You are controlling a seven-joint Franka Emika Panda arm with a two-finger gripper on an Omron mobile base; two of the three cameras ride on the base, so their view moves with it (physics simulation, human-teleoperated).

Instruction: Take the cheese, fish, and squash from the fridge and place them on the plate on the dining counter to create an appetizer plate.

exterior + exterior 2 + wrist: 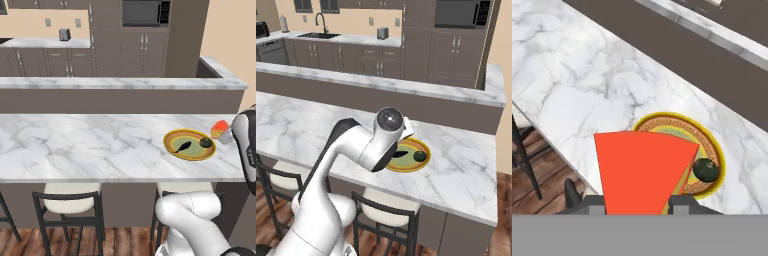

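Cheese [643, 170] is being clamped red side up in the gripper [637, 202] beside the plate [172, 137], near the dining counter's [90, 145] front edge, for release beside the fish [183, 146] and squash [205, 142] already lying there.

The cheese [643, 170], a red-sided wedge, is held beside the plate [176, 151]. The fish [183, 146] and squash [205, 142] lie on the plate, on the dining counter [90, 145].
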